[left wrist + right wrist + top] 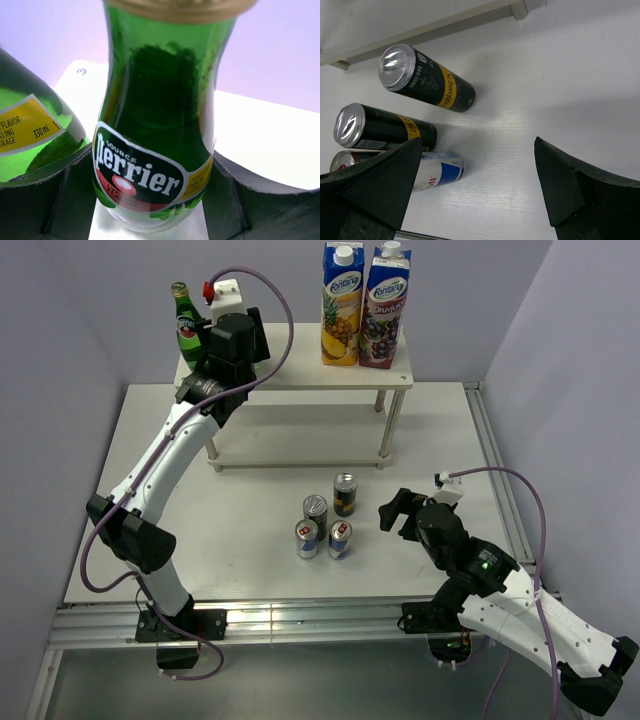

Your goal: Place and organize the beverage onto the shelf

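Left claw: my left claw is closed around the held bottle; both dark fingers look pressed to the glass at its widest part.
Right claw: my right claw is spread wide and grips nothing. It hangs low over the table, at 3 o'clock of the cans.
Where the drinks are: the held bottle and a second bottle stand just beside each other at the 10 o'clock corner of the shelf, on its top board. From above only one green bottle shows there, since my wrist covers the rest. The two dark slim cans and the two blue-silver cans stand upright in a tight cluster mid-table, at 6 o'clock of the shelf.
Done, as I judge it: four of eight drinks are up. The held one appears to be resting on the board but not yet let go.
Left to do: release this bottle, then carry four cans up and line them in order. The lower board is bare.
Look of the held bottle: deep green glass with a gold cap at the top edge, and a dark label in white lettering with a red band and a yellow side panel. It stands upright.
Look of the second bottle: the same green glass with a yellow label panel, at 9 o'clock of the held one.
Also on the shelf: two juice cartons fill the 2 o'clock end of the top board.
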You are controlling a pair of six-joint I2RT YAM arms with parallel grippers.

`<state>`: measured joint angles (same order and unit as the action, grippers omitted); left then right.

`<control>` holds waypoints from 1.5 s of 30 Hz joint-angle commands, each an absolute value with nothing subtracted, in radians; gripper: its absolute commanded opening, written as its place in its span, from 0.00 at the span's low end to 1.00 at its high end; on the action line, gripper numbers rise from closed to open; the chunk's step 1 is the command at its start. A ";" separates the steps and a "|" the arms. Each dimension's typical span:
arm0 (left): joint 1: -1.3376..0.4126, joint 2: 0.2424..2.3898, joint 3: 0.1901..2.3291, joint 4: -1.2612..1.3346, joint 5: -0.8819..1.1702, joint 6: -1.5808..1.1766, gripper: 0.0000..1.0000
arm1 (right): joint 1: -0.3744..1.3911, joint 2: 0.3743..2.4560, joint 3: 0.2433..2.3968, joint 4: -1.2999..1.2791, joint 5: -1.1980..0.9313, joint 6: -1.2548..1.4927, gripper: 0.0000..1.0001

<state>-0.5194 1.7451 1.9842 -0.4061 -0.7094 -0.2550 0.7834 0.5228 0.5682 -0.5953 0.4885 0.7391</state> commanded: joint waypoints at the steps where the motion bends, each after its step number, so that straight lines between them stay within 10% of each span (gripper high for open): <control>1: -0.509 1.703 1.945 -0.351 -0.703 -0.291 0.00 | 0.792 0.518 0.572 -0.578 0.520 0.747 1.00; 6: -0.509 1.706 1.933 -0.353 -0.689 -0.304 0.13 | 0.792 0.515 0.571 -0.578 0.520 0.747 1.00; 10: -0.511 1.701 1.913 -0.354 -0.672 -0.313 0.52 | 0.792 0.514 0.569 -0.578 0.518 0.747 1.00; 14: -0.509 1.692 1.885 -0.342 -0.650 -0.314 0.71 | 0.790 0.511 0.569 -0.577 0.518 0.746 1.00; 45: -0.632 1.641 1.809 -0.354 -0.710 -0.267 0.99 | 0.793 0.489 0.561 -0.572 0.514 0.744 1.00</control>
<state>-0.6121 1.7054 1.8324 -0.3294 -0.6781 -0.2665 0.7834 0.5045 0.5678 -0.5949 0.4889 0.7391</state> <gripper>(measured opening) 0.993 0.998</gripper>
